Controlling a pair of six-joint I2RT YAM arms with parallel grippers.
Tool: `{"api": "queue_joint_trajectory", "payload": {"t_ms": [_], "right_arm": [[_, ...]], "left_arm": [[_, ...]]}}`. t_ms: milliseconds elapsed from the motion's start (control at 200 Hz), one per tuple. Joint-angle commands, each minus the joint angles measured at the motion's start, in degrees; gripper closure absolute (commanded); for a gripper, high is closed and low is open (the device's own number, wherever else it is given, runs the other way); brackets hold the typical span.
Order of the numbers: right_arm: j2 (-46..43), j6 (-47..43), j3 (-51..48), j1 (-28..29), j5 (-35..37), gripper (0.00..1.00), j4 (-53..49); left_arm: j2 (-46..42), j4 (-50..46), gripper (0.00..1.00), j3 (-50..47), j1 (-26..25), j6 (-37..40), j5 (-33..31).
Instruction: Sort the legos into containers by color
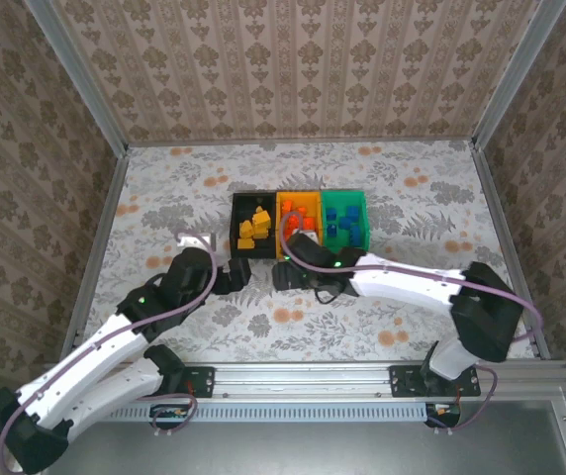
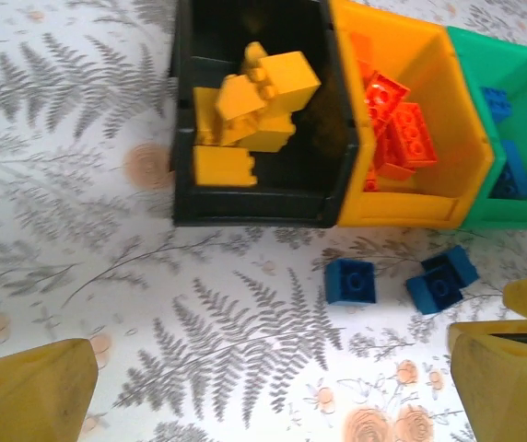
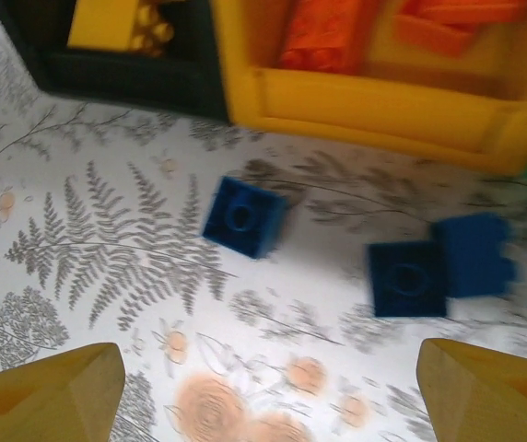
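L gripper (image 2: 268,387) open; R gripper (image 3: 268,391) open; blue legos (image 3: 243,215) beside bins (image 3: 365,110)

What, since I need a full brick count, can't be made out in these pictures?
Top view: yellow legos in the black bin are too small to count.
Left wrist view: green bin is cut off by the right edge, so some contents are out of frame.
Right wrist view: right-hand blue bricks are blurred, with their studs smeared.
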Motion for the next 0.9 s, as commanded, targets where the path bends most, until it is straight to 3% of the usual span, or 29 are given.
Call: {"api": "queue_joint_trajectory", "payload": {"t_ms": [0, 240, 490, 755, 895], "right_arm": [[6.46, 3.71, 5.6, 1.73, 3.98, 0.17, -2.08], [16.96, 7.77, 13.82, 1.73, 10.6, 0.23, -7.64], [24.3, 8.35, 19.26, 1.48, 11.06, 0.33, -11.91], [26.1, 7.19, 18.94, 0.81, 10.27, 0.48, -9.45], [26.07, 6.05, 18.16, 0.37, 9.75, 0.47, -7.03]], "left_arm": [[-3.19, -5.06, 0.0, -2.0, 0.85, -2.14, -2.13], [-5.23, -5.83, 0.0, -3.18, 1.32, -2.15, -1.25], [-6.69, -5.68, 0.0, -4.06, 1.6, -2.44, -0.78], [-9.23, -6.73, 0.0, -4.07, 1.72, -2.0, -1.66], [-9.25, -7.05, 0.0, -3.88, 1.81, -1.91, -1.79]]}}
